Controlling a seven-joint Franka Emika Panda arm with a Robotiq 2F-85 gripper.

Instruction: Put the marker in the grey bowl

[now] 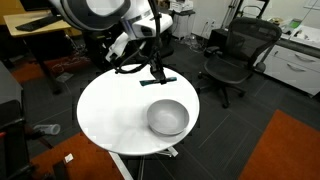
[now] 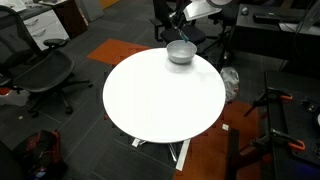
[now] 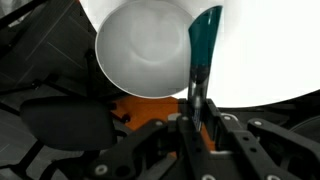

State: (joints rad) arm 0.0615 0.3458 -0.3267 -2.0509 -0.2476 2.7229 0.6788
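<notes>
The grey bowl (image 1: pixel 167 117) sits near the edge of the round white table (image 1: pixel 110 115); it also shows in an exterior view (image 2: pixel 181 52) and in the wrist view (image 3: pixel 140 50). My gripper (image 1: pixel 157 72) is shut on the marker (image 1: pixel 163 82), a thin dark teal stick held well above the table, just beyond the bowl. In the wrist view the marker (image 3: pixel 203 45) sticks out from between the fingers (image 3: pixel 195 110) beside the bowl's rim. In an exterior view the gripper (image 2: pixel 180 30) hangs above the bowl.
Black office chairs stand near the table (image 1: pixel 235 55) (image 2: pixel 40 70). Orange carpet patches lie on the dark floor (image 1: pixel 285 150). Desks and cabinets line the back (image 1: pixel 300 60). The bowl is close to the table's edge.
</notes>
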